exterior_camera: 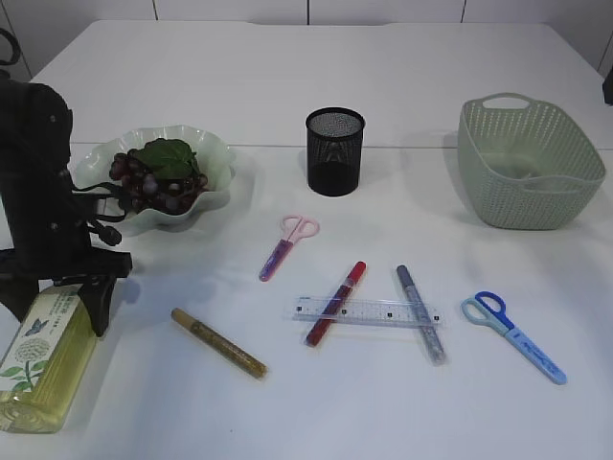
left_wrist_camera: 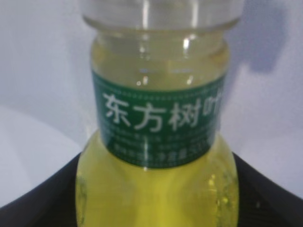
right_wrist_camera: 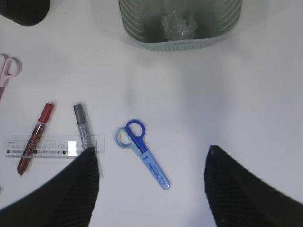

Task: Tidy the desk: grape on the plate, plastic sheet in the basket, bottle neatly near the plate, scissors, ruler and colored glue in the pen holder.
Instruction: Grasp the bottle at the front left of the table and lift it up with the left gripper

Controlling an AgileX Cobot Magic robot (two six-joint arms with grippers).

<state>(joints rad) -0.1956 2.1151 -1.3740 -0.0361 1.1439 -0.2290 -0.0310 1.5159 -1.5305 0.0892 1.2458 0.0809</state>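
Observation:
The bottle (exterior_camera: pixel 43 356) of yellow-green liquid lies on its side at the front left. My left gripper (exterior_camera: pixel 84 295) stands open over its shoulder, and in the left wrist view the bottle (left_wrist_camera: pixel 156 189) fills the gap between the black fingers (left_wrist_camera: pixel 28 201). Grapes (exterior_camera: pixel 153 182) rest on the plate (exterior_camera: pixel 215 158). Pink scissors (exterior_camera: pixel 288 245), clear ruler (exterior_camera: pixel 367 311), and red (exterior_camera: pixel 336 302), grey (exterior_camera: pixel 421 313) and gold glue (exterior_camera: pixel 218 342) lie mid-table. My right gripper (right_wrist_camera: pixel 152 153) hangs open above the blue scissors (right_wrist_camera: pixel 142 152). The plastic sheet (right_wrist_camera: pixel 179 24) lies in the basket (right_wrist_camera: pixel 142 28).
The black mesh pen holder (exterior_camera: pixel 335 150) stands behind the pens in the middle. The green basket (exterior_camera: pixel 530 163) is at the back right. The ruler lies across the red and grey glue sticks. The right arm is outside the exterior view.

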